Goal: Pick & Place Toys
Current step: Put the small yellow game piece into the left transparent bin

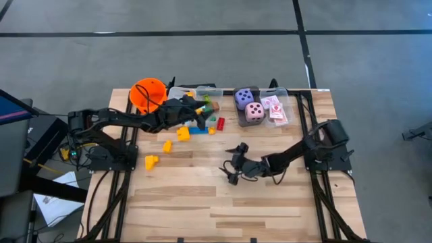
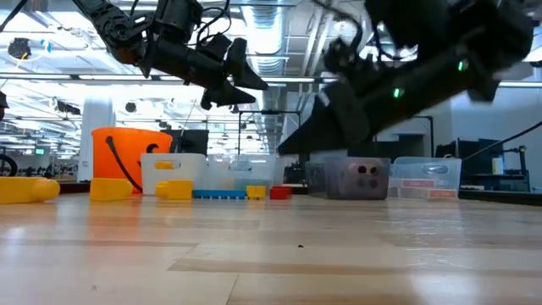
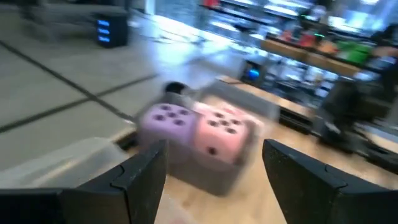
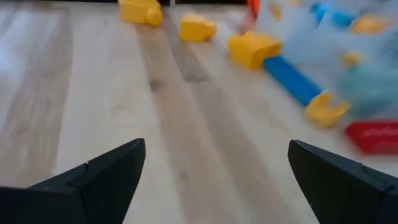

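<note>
The left gripper (image 1: 202, 106) has its two fingers partly open with nothing between them. It hangs in the air above the clear bin (image 1: 192, 92) near the back of the table (image 1: 270, 209), just beside the orange bucket (image 1: 148, 94). Past its fingers you can see the purple die (image 3: 165, 121) and the pink die (image 3: 222, 134) side by side in another clear bin (image 1: 295, 108), with the playing cards (image 1: 275, 110) next to them. The right gripper (image 1: 234, 164) is wide open, holding nothing, low over bare wood in the middle of the table. In front of it lie a long blue block (image 4: 295, 78), a red block (image 4: 373, 135) and yellow blocks (image 4: 252, 48). Two more yellow blocks (image 1: 151, 161) sit farther out toward the left arm.
</note>
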Controlling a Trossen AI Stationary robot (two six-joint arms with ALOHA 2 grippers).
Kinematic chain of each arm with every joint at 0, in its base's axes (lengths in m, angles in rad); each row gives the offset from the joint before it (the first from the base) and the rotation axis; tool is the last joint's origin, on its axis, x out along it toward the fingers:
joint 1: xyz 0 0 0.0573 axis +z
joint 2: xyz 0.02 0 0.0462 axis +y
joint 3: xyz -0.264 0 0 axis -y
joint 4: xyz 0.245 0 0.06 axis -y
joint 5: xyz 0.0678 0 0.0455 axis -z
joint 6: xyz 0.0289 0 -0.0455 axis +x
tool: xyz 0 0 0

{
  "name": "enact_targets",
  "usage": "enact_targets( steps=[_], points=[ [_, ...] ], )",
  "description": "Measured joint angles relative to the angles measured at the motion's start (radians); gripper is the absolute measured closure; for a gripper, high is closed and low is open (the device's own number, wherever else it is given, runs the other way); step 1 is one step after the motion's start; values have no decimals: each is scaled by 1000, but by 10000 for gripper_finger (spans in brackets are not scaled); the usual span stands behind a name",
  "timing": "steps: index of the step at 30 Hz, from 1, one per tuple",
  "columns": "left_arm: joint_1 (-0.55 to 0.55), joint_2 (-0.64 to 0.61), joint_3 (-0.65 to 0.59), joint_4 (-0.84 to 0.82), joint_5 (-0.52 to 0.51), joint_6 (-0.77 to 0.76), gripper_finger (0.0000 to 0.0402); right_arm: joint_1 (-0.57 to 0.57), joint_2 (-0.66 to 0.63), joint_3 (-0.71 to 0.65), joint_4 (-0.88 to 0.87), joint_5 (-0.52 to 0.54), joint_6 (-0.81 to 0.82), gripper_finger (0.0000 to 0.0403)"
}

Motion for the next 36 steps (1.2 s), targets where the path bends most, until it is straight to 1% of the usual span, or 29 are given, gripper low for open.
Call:
enact_targets(
  steps=[1, 3, 7, 9, 10, 12, 15, 17, 19, 22, 26, 30, 34, 36],
  points=[
    [0, 0, 0, 0, 37, 0, 147, 5, -34, 0, -43, 30, -18, 15],
    [-1, 0, 0, 3, 124, 0, 148, 18, -118, 0, -161, 124, -57, 15],
    [-7, 0, 0, -57, 349, -1, 148, 77, -312, 0, -370, 321, -106, 15],
    [-16, 0, 0, -105, 454, -5, 147, 118, -408, 0, -446, 375, -124, 15],
    [-25, 0, 0, -135, 489, -24, 147, 138, -460, 0, -494, 380, -126, 15],
    [-53, 0, 0, -188, 520, -60, 147, 173, -551, 0, -587, 336, -108, 15],
    [-116, 0, 0, -274, 522, -85, 147, 199, -644, -1, -682, 189, -30, 15],
    [-167, 0, 0, -309, 521, -82, 147, 202, -662, -24, -630, 111, -26, 15],
    [-220, 0, 0, -322, 519, -79, 147, 193, -649, -52, -545, 82, -61, 15],
    [-299, 0, 0, -307, 479, -77, 147, 164, -585, -87, -379, 83, -149, 15],
    [-391, 0, 0, -275, 338, -76, 147, 115, -455, -100, -212, 84, -266, 15],
    [-437, -6, 0, -295, 125, -100, 147, 73, -319, -99, -26, 87, -373, 15],
    [-434, -59, -1, -424, -63, -115, 147, 43, -212, -99, 140, 122, -426, 15],
    [-424, -95, 0, -495, -165, -130, 147, 23, -185, -95, 160, 128, -424, 15]
  ],
)
